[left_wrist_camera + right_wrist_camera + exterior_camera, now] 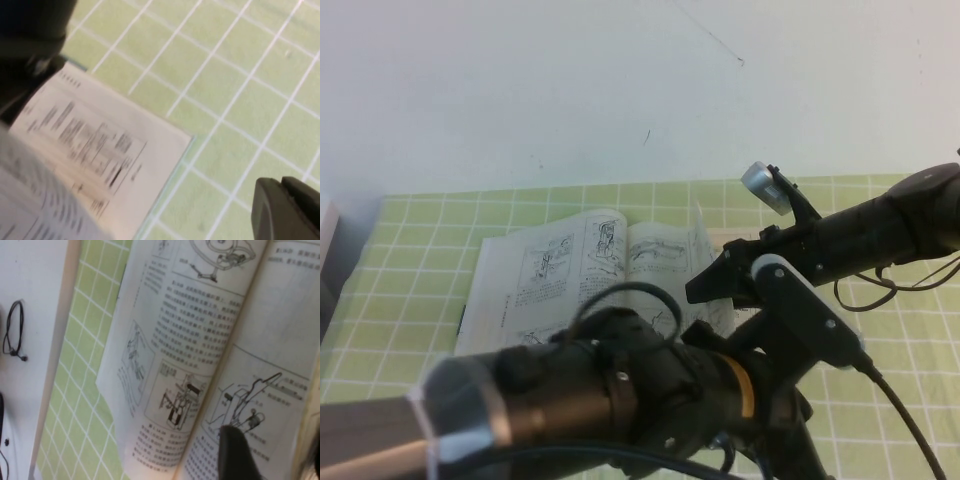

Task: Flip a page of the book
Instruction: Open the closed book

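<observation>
Right gripper (pixel 712 283) fingers open near lifted page (pixel 705 240) over book (pixel 570 275); left gripper (pixel 287 210) beside it.

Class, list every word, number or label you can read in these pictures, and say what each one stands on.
None can be read.
The book: captions and text blocks beside the machine drawings, too small and blurred.
The page lifted at the right gripper: print blurred.
The left gripper, beside the book's corner: no label shows.
</observation>
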Controlling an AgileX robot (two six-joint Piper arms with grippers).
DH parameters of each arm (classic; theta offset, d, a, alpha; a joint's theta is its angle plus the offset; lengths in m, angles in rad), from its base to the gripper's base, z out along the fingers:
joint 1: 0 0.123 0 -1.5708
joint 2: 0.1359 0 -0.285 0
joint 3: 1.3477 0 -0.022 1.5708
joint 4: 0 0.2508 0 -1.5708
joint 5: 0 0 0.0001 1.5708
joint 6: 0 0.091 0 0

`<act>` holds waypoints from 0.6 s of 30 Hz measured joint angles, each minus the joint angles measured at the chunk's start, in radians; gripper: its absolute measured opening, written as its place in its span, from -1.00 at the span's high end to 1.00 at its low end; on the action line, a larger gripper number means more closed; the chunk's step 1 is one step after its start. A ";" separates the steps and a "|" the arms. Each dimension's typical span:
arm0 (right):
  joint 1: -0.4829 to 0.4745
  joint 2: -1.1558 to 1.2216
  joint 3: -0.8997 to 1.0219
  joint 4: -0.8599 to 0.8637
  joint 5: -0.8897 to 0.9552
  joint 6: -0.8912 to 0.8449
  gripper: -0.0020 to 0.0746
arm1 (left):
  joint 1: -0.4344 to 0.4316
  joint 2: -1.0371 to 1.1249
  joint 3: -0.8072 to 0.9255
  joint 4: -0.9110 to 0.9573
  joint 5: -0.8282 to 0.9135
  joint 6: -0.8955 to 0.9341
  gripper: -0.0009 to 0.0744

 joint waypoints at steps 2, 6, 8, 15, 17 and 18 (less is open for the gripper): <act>0.000 0.000 0.000 0.002 0.007 -0.005 0.08 | -0.005 0.034 0.000 0.002 -0.054 0.000 0.99; 0.000 0.000 0.000 0.002 0.016 -0.016 0.08 | 0.013 0.116 0.000 0.004 -0.100 -0.015 0.99; 0.000 0.000 0.000 0.002 0.021 -0.023 0.08 | 0.032 0.150 0.000 0.004 -0.118 -0.045 0.98; 0.000 0.000 0.000 0.002 0.049 -0.044 0.08 | 0.072 0.218 0.000 0.004 -0.194 -0.105 0.98; 0.000 0.000 0.000 0.002 0.055 -0.058 0.08 | 0.080 0.222 0.000 0.004 -0.196 -0.119 0.98; 0.000 0.000 0.000 0.002 0.057 -0.067 0.08 | 0.085 0.223 0.000 0.004 -0.196 -0.133 0.98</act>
